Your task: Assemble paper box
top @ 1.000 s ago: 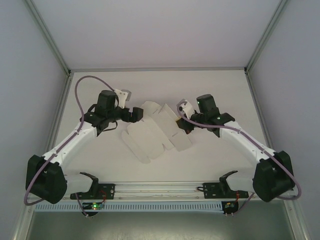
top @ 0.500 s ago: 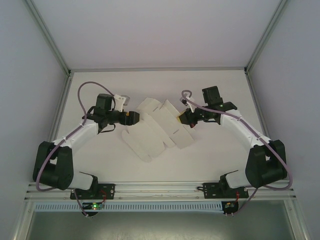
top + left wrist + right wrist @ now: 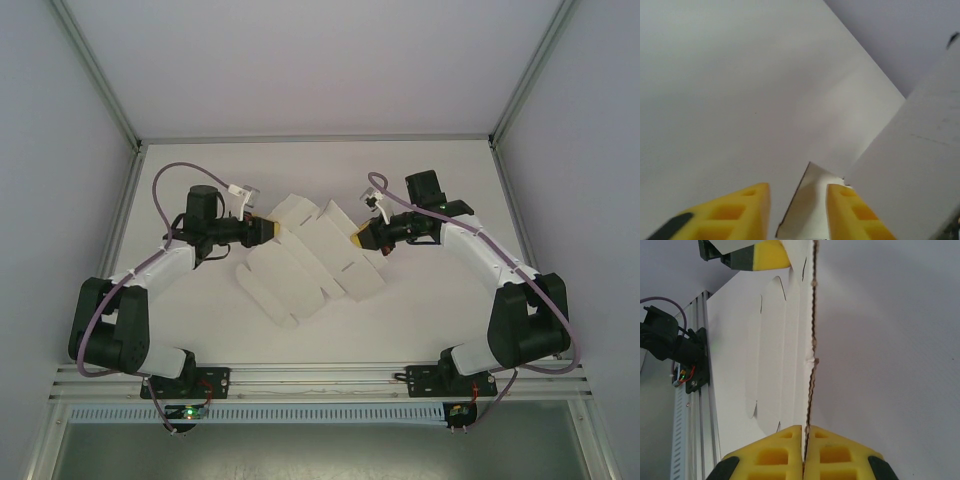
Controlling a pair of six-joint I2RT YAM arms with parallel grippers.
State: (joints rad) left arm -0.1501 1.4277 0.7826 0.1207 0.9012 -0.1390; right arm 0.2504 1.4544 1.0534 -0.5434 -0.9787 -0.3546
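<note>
Status, both arms – reaching in toward the table [image 3: 470, 190] centre from their bases at the near edge, elbows bent outward, wrists turned so the two grippers face each other across the paper box [image 3: 310, 262].

Left arm: forearm runs up and to the right, left gripper [image 3: 267, 231] pointing right at the sheet's far-left corner. On my left wrist camera the yellow fingertips [image 3: 750, 205] stand apart with a corner of the card [image 3: 810, 205] poking into the gap – no pad visibly pressed on it, so I call that one unclamped.

Right arm: forearm runs up and to the left, right gripper [image 3: 358, 238] pointing left and slightly down at the sheet's right edge. Wrist view shows both pads [image 3: 832, 450] squeezed together with the thin card edge [image 3: 812, 360] pinched between them.

Box itself is an unfolded die-cut sheet, flaps spread, lying mid-table between the two grippers, its right side lifted where I pinch it.
</note>
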